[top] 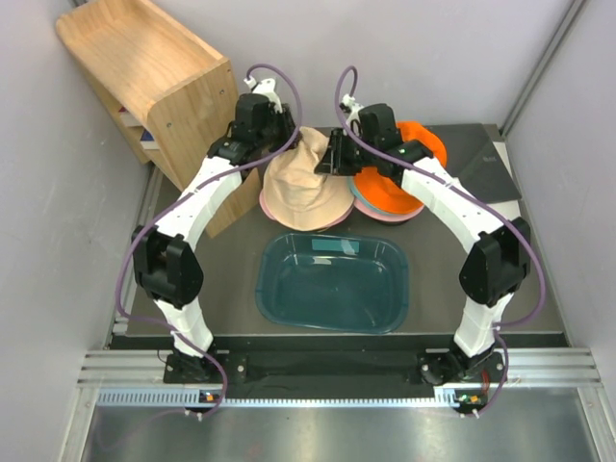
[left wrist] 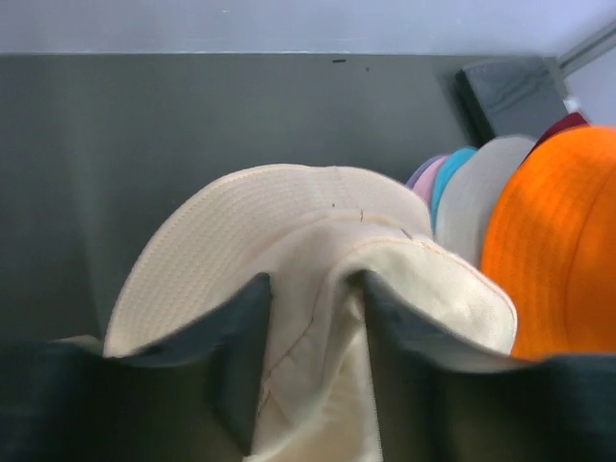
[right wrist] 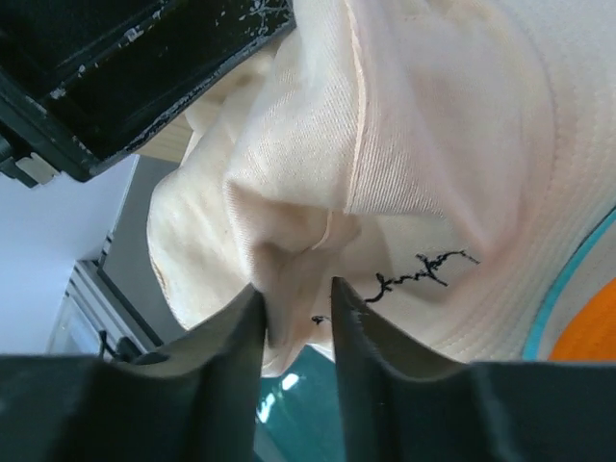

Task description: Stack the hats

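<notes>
I have both hands on the beige hat, which sits at the far middle of the counter, just beyond the dark teal tub. The left hand is partly open around a raised fold of the hat's cream fabric, one finger on each side of the fold; the right hand is clamped on a bunched fold near the hat's black embroidered script; between the two grips the cloth is drawn up into a peak while the brim spreads out below. A pink brim shows beneath its left edge. Just to the right lies the pile of other hats, the orange hat on top; from the left wrist I make out a teal brim, a lavender one and a maroon sliver beside it. A wooden shelf stands at the far left.
</notes>
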Controlling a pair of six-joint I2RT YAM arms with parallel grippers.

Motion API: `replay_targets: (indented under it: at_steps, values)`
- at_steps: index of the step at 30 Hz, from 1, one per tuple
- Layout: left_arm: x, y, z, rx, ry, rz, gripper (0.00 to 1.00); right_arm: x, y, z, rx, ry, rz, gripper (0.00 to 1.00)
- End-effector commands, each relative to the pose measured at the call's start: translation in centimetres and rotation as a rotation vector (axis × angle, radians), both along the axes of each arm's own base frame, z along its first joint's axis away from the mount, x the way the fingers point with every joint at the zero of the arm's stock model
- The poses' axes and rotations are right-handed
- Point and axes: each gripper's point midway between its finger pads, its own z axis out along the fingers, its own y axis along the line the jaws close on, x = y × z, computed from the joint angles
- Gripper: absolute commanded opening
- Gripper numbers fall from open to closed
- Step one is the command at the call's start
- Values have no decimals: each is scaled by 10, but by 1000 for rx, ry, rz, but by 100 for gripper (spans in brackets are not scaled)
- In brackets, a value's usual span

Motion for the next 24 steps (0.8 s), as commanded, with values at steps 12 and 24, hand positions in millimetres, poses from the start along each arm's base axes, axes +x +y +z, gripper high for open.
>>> replay_targets:
  at_steps: [12, 24]
  values:
    - [-28, 23, 68, -14, -156, 32, 96, -17, -33, 91, 4, -323, 1, 70]
    - [-97, 48, 81, -8, -207, 29, 98, -11, -200, 117, 95, -403, -409, 76]
